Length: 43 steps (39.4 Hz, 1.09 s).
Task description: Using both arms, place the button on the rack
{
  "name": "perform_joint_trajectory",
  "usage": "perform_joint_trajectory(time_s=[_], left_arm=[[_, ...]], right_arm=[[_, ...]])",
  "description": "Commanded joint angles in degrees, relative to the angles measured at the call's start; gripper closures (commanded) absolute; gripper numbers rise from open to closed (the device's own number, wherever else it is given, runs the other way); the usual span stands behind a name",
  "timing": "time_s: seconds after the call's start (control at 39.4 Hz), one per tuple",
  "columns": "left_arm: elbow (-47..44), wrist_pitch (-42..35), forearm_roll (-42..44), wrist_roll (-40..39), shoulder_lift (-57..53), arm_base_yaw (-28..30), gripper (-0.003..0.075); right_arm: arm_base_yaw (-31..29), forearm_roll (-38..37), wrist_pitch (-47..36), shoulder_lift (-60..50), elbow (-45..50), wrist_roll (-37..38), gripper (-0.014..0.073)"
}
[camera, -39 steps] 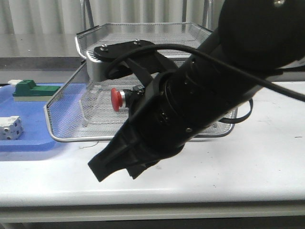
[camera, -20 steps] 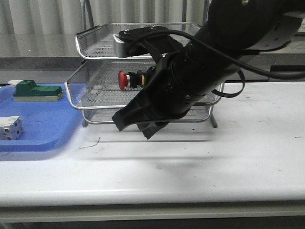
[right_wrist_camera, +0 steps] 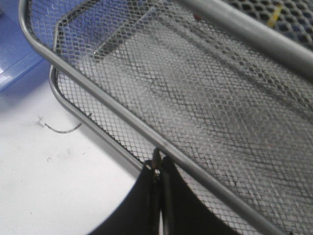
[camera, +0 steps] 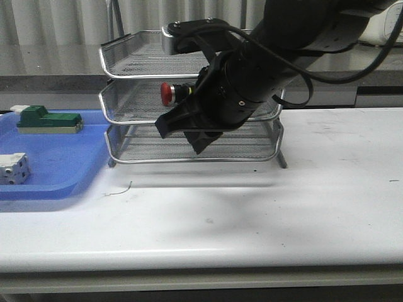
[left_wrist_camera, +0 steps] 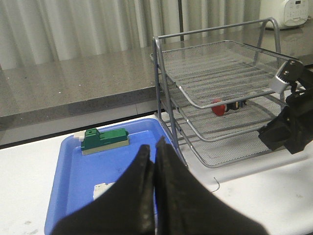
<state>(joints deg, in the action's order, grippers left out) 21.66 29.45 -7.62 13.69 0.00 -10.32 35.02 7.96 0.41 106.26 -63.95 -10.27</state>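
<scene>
While lying on rack's (camera: 126,104) middle tier, button (camera: 170,94) above right tool (camera: 182,131)

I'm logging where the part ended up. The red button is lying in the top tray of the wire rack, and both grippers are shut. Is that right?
Not quite: the button lies in the middle tray of the rack, under the top one, as the left wrist view shows. The left gripper and the right gripper are indeed shut.

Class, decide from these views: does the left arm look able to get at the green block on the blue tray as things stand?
Probably yes. The left gripper, shut, is held up high, short of the blue tray, and the green block lies uncovered, further off and lower than its fingertips. The right arm is over at the rack, away from the block.
</scene>
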Motion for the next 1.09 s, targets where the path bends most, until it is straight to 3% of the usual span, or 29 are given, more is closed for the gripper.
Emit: perform_joint_trajectory(time_s=[0.0,0.18,0.3,0.48,0.79,1.07], left_arm=[[1.37,-4.72,-0.81,-0.67,0.72,0.29,0.0739],[1.37,-4.72,-0.81,-0.67,0.72,0.29,0.0739],[1.37,-4.72,-0.81,-0.67,0.72,0.29,0.0739],[1.37,-4.72,-0.81,-0.67,0.72,0.29,0.0739],[1.37,-4.72,-0.81,-0.67,0.72,0.29,0.0739],[1.37,-4.72,-0.81,-0.67,0.72,0.29,0.0739]], right_arm=[[0.41,-0.69,0.27,-3.80,-1.86,-0.14,0.0704],[0.72,1.20,10.97,-9.43,-1.86,-0.14,0.0704],[-2.39,3.03,15.97,-14.87,-1.52,-0.14,0.0704],[-10.20,3.83,15.96,-23.95,3.34,-0.14,0.0704],[-25.14,3.83,15.19,-43.25,19.45,-0.14,0.0704],[-27.10,3.78,10.39,-65.91,34.59,-0.14,0.0704]])
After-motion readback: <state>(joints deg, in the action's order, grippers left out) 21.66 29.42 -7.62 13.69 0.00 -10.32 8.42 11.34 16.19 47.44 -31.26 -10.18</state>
